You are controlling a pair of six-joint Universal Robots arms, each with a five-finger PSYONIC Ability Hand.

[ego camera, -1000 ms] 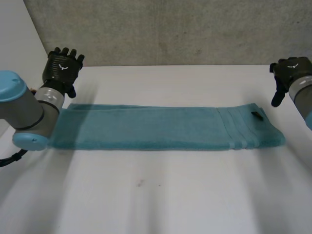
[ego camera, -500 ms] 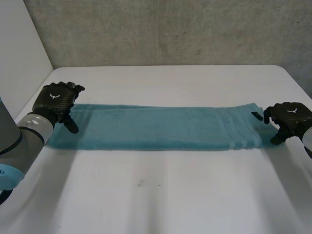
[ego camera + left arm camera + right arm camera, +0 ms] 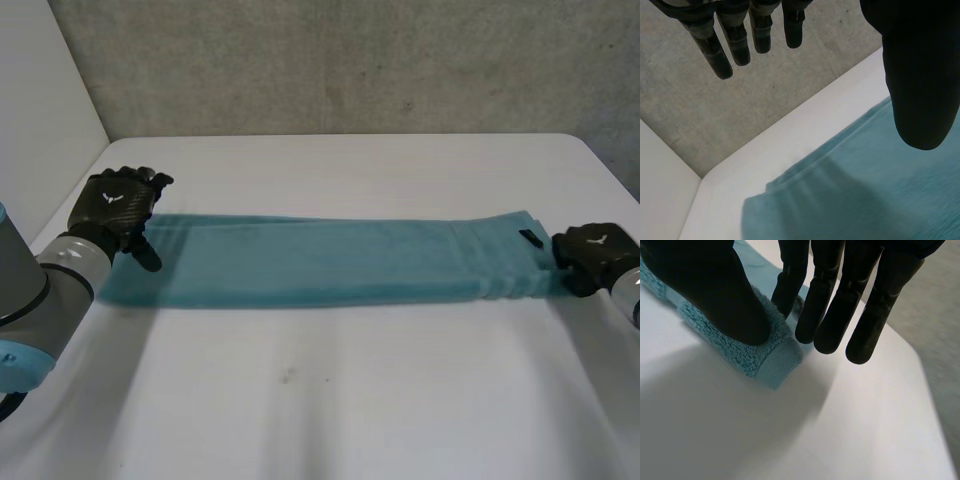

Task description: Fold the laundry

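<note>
Scene: You are looking down on a white surface with one teal towel stretched across the middle of the frame.
Towel position: It runs from the left of the frame to the right as a long, narrow band, flat on the surface.
Done so far: Judging by its shape and its thick right end, the towel is already folded lengthwise into a strip.
Left to do: The strip appears to need folding end over end into a compact stack. No such fold shows yet.
Left hand: Your left hand sits at the left of the frame over the towel's left end. Its fingers are straight and spread away from the thumb, with nothing held between them.
Right hand: Your right hand sits at the right of the frame on the towel's right end. Its fingers are straight. The towel's corner lies between them and the thumb, which rests on the pile, and the hand is closing to pinch it.
Towel material: Thick terry with a looped, fuzzy pile and plump, rounded edges.
Towel details: A flat woven hem finishes the right end. Ribbed stripes cross the towel nearby, and a small black tag sits on its upper edge.
Surface: Smooth, matte white.
Handling: The cloth looks limp and will likely sag when lifted.
</note>
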